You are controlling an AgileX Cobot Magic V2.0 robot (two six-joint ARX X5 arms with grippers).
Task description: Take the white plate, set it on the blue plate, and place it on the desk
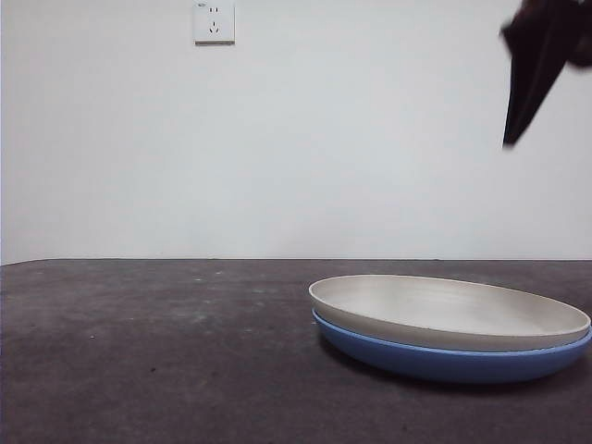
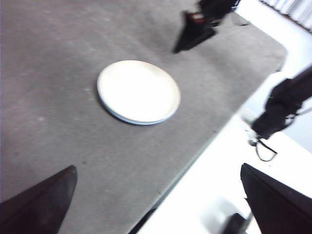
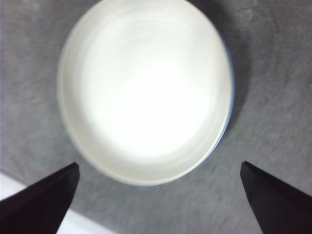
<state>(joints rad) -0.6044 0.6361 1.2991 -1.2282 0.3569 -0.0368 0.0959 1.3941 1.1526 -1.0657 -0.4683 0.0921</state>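
Observation:
The white plate (image 1: 444,310) lies nested on the blue plate (image 1: 444,363) on the desk (image 1: 139,351), to the right in the front view. In the right wrist view the white plate (image 3: 146,87) fills the frame, with only a thin blue rim (image 3: 229,92) showing. My right gripper (image 3: 159,165) hangs open and empty above the stack; it shows as a dark tip (image 1: 529,88) at the top right of the front view. My left gripper (image 2: 157,167) is open and empty, high and well away from the white plate (image 2: 138,91).
A wall socket (image 1: 214,21) sits on the white wall behind. In the left wrist view the desk's edge (image 2: 195,161) runs close to the plates, with white floor beyond and a black stand (image 2: 282,107) off the desk.

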